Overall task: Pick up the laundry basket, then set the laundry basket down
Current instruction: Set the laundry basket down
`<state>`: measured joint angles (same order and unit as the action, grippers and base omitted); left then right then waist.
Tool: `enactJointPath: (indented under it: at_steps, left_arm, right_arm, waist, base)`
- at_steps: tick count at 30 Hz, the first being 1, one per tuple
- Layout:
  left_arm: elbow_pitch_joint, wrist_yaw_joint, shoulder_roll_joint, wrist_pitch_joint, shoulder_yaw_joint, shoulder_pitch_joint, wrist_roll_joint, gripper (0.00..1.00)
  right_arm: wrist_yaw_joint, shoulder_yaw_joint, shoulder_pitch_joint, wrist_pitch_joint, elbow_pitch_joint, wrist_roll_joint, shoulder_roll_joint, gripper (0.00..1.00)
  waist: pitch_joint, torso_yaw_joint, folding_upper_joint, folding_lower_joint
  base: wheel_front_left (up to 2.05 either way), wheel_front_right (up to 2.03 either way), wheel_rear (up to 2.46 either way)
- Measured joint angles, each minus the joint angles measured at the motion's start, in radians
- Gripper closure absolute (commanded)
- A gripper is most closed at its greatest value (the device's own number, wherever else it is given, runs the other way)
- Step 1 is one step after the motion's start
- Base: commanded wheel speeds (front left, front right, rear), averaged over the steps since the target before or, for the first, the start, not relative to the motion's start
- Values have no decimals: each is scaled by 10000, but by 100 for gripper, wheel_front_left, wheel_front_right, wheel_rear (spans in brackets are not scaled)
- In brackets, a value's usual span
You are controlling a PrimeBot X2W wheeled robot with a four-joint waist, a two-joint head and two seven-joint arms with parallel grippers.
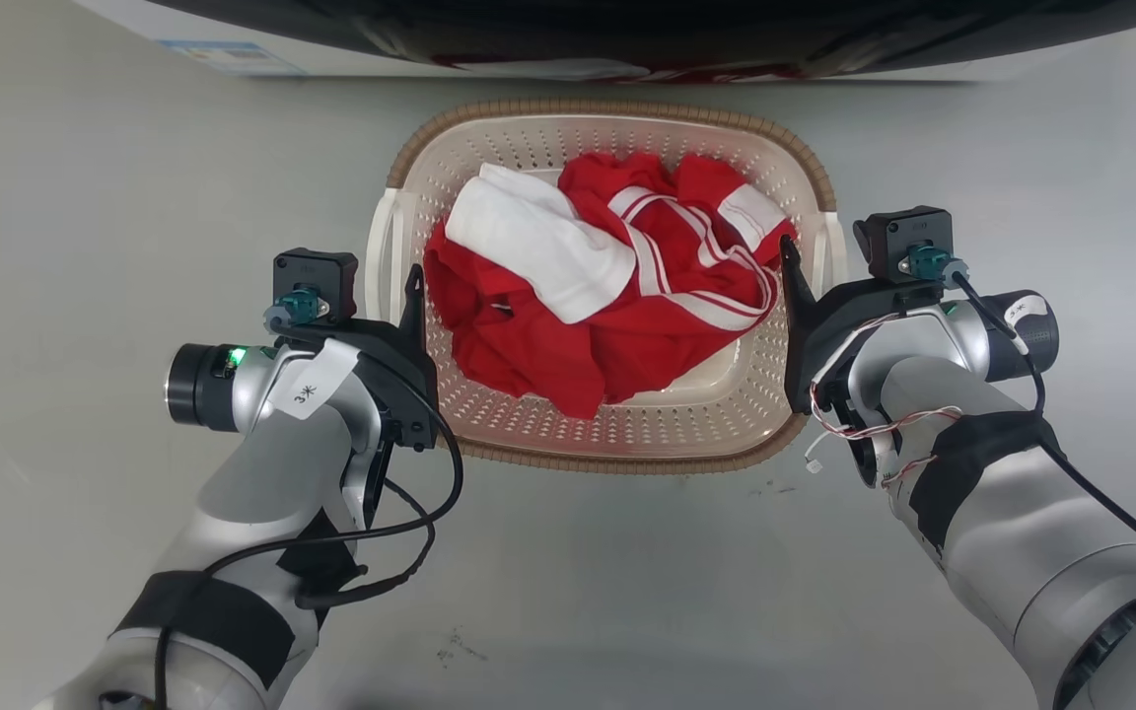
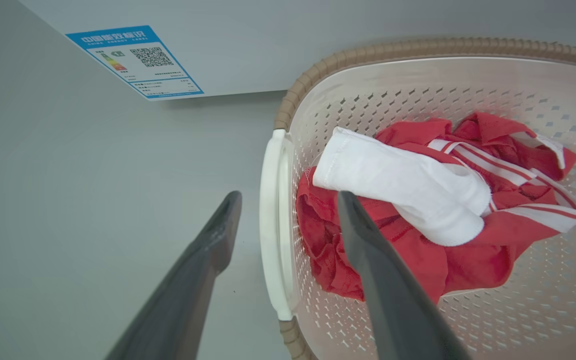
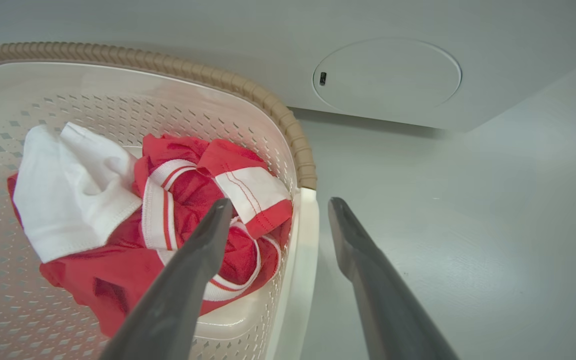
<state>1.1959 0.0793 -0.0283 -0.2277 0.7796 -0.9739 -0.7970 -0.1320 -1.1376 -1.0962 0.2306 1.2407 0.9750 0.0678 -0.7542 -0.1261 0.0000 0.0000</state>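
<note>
The laundry basket (image 1: pixel 627 439), cream-white and perforated with a brown woven-look rim, stands on the grey floor before me. It holds crumpled red-and-white clothes (image 1: pixel 617 286). My left gripper (image 1: pixel 400 296) is open and straddles the basket's left white handle (image 2: pixel 270 225), one finger inside the wall and one outside, with gaps on both sides. My right gripper (image 1: pixel 810 261) is open too and straddles the right handle (image 3: pixel 300 260) the same way. The basket (image 2: pixel 418 50) and the left gripper (image 2: pixel 288 200) show in the left wrist view. The right wrist view has the basket (image 3: pixel 118 55) and the right gripper (image 3: pixel 280 205).
The washing machine (image 1: pixel 627 30) stands right behind the basket's far rim. Its white front carries a blue energy label (image 2: pixel 135 60) and a round cover (image 3: pixel 388 75). Grey floor (image 1: pixel 85 247) spreads out on both sides of the basket and toward me.
</note>
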Motion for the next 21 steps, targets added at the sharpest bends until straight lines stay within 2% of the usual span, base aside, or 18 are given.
enactJointPath:
  at_steps: [9, 17, 21]
  left_arm:
    - [163, -125, 0, -153, -107, 239, -17, 0]
    - [59, -280, -163, -219, -311, 654, -40, 0]
    - [-276, -265, -366, -219, -761, 1051, -201, 0]
  right_arm:
    - [0, 217, 27, 98, -142, 23, -12, 0]
    - [0, 523, 508, 184, -832, 332, -31, 0]
    - [0, 984, 830, 186, -1379, 688, -29, 0]
  waist:
    - [780, 122, 0, 0]
    - [1746, 298, 0, -1]
    - [2292, 398, -1, -1]
  base:
    - [0, 0, 0]
    - [0, 0, 0]
    - [0, 0, 0]
